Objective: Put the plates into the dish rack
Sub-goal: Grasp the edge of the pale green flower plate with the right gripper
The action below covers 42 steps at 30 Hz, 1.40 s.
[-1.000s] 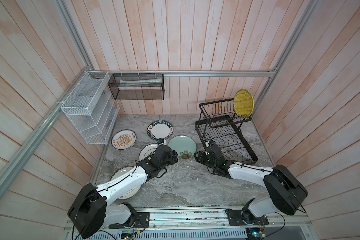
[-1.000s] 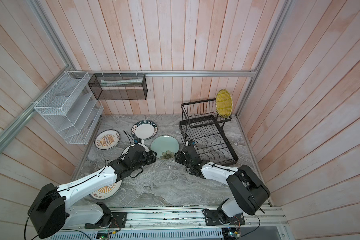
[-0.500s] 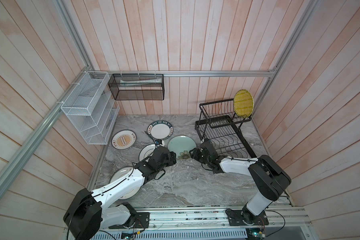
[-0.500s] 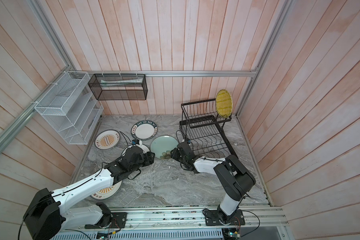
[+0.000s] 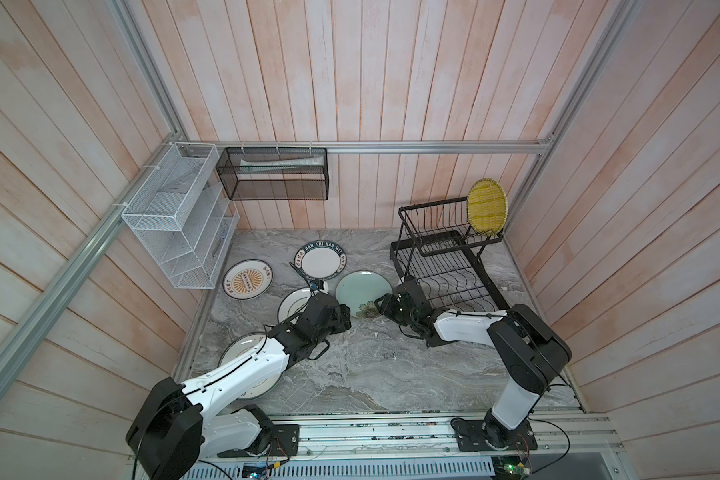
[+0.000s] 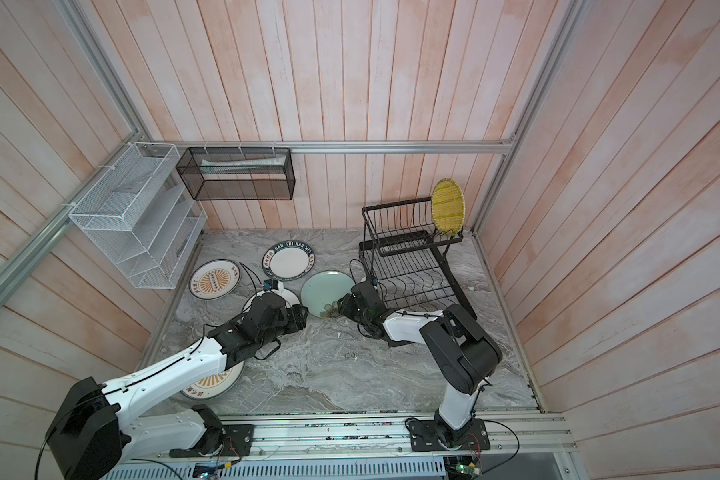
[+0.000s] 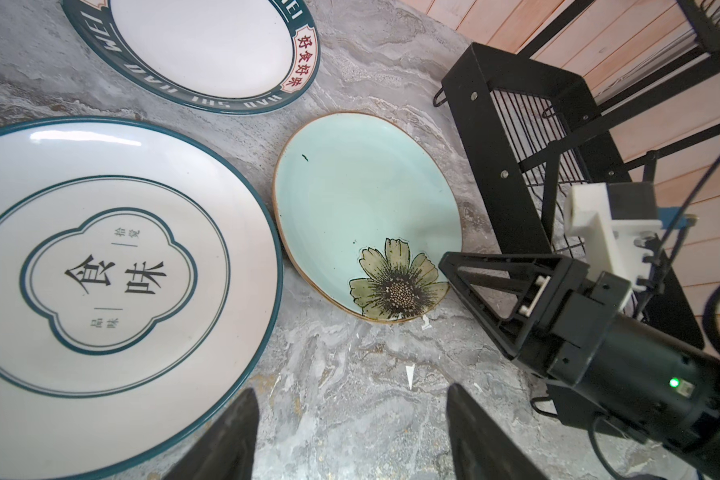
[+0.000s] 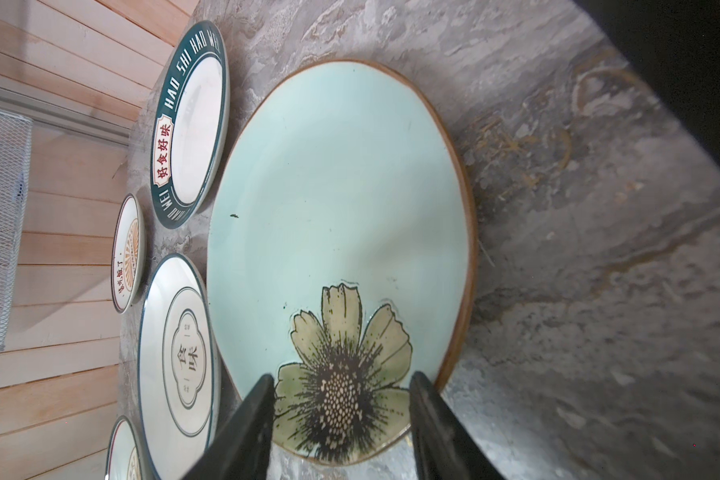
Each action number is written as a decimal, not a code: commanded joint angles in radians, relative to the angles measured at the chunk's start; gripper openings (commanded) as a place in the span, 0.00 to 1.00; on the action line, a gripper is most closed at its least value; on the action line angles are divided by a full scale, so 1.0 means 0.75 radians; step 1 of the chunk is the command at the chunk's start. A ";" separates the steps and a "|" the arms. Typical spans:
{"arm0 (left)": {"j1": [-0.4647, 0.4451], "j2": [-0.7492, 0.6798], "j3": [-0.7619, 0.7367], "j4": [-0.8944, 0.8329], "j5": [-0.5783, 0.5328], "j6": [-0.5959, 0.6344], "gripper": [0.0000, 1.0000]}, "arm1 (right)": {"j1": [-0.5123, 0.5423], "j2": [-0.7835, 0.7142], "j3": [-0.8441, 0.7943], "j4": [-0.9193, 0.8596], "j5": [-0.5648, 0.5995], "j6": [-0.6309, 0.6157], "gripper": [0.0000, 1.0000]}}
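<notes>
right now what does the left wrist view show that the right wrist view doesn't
Only the left wrist view: the right gripper seen from outside, open at the flowered edge of the teal plate; the dish rack with its wires and frame; the left gripper, open.

Only the right wrist view: the orange-sunburst plates and the white mesh shelf.

Both: the teal plate, the lettered-rim plate and the white ringed plate, all lying on the marble table.

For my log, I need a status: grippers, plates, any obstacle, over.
Left gripper open, empty. Right gripper open, at the teal plate by its flower edge; plate flat on table. Yellow plate in dish rack, five out. Nothing blocking.
</notes>
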<state>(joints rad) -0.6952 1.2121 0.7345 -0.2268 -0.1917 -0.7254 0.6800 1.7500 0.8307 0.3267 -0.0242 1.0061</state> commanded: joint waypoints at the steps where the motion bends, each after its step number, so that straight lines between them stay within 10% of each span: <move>1: -0.005 -0.031 -0.011 -0.014 -0.021 0.020 0.72 | -0.004 -0.034 -0.041 0.000 0.019 0.025 0.53; 42: -0.006 -0.015 -0.029 0.015 0.008 -0.001 0.72 | -0.082 0.117 -0.007 0.134 0.006 0.039 0.38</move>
<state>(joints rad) -0.6952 1.1984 0.7288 -0.2295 -0.1905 -0.7261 0.6273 1.8130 0.8066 0.4103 -0.0257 1.0248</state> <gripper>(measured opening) 0.720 0.400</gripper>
